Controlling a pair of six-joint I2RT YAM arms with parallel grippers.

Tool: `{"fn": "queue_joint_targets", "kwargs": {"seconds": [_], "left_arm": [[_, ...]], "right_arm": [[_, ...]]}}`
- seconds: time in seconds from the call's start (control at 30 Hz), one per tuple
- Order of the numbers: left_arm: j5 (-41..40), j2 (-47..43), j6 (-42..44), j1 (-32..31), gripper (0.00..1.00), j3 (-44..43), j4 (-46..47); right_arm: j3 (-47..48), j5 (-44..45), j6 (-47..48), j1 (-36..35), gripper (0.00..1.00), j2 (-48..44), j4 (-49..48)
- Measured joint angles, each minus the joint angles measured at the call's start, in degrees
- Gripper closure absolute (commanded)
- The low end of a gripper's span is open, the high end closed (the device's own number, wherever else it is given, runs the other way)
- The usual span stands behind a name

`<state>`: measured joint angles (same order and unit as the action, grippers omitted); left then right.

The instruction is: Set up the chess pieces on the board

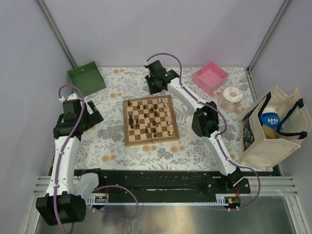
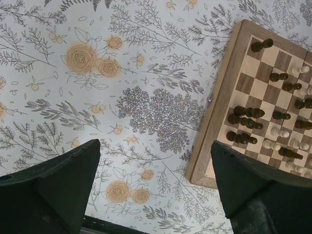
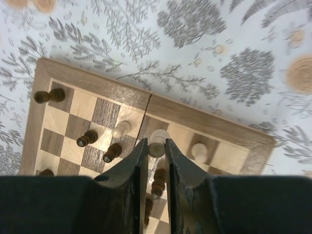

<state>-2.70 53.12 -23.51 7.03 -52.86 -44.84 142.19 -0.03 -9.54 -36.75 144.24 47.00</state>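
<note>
The board [image 1: 149,120] lies mid-table with dark and pale chess pieces [image 1: 155,117] scattered over its squares. My right gripper [image 1: 157,87] hangs over the board's far edge. In the right wrist view it [image 3: 156,146] is shut on a pale cream piece [image 3: 157,141], held just above the squares next to the board's border [image 3: 97,87]. Another pale piece [image 3: 199,151] and dark pieces [image 3: 87,138] stand close by. My left gripper [image 2: 156,165] is open over bare cloth, left of the board's edge [image 2: 219,112], with nothing between its fingers [image 2: 58,190].
A green box [image 1: 87,77] sits at the back left and a pink box [image 1: 210,76] at the back right. A paper roll [image 1: 231,97] and a cream tote bag [image 1: 273,129] stand on the right. Flowered cloth covers the table.
</note>
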Motion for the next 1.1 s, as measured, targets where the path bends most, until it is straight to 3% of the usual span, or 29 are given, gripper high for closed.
{"fn": "queue_joint_targets", "kwargs": {"seconds": [0.2,0.43,1.1], "left_arm": [[0.0,0.0,0.0,0.09,0.01,0.0,0.0],[0.04,-0.02,0.0,0.09,0.01,0.02,0.0],[0.44,-0.02,0.0,0.09,0.01,0.02,0.0]], "right_arm": [[-2.54,2.34,-1.14,3.96,0.86,-6.01,-2.34],[-7.02,3.1,-1.88,6.78,0.86,-6.82,-3.15],[-10.91,2.54,-2.78,6.91,0.86,-6.32,-3.02]]}}
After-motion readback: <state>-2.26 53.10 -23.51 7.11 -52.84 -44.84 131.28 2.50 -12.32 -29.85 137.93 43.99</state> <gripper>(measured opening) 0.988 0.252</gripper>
